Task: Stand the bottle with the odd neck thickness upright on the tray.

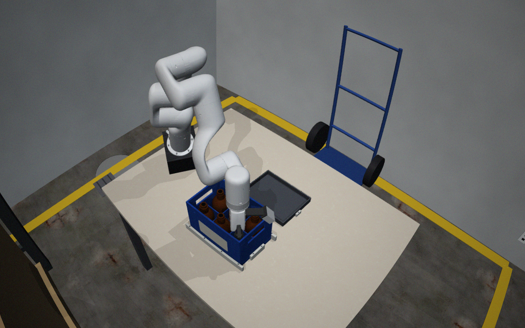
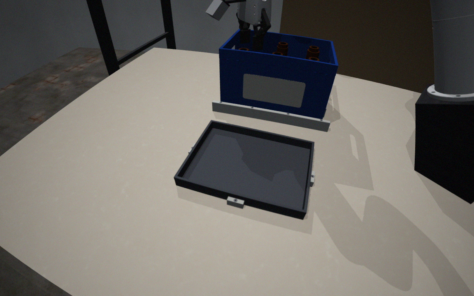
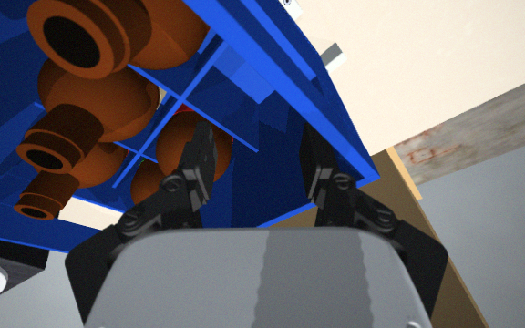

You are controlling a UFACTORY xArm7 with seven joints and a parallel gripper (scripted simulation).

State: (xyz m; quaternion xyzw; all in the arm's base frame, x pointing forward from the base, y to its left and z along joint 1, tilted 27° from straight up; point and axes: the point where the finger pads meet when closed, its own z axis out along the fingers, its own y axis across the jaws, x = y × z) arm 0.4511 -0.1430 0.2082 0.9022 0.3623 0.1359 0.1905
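Brown rounded btls (image 1: 219, 202) (image 2: 282, 47) (image 3: 98, 97) w/ short ringed necks are seen in a blue slatted crate (image 1: 215, 234) (image 2: 227, 77) (image 3: 285, 77); gripper (image 1: 238, 232) (image 2: 251, 38) (image 3: 258, 138) fingers are parted, nothing gripped tbh.

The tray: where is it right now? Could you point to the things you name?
In the exterior view, the tray (image 1: 295, 211) (image 2: 268, 211) lies on the table (image 1: 337, 261) (image 2: 102, 235) in front of the blue crate (image 1: 256, 246) (image 2: 231, 84), just beyond the grey rail (image 2: 268, 115) along the crate's foot.
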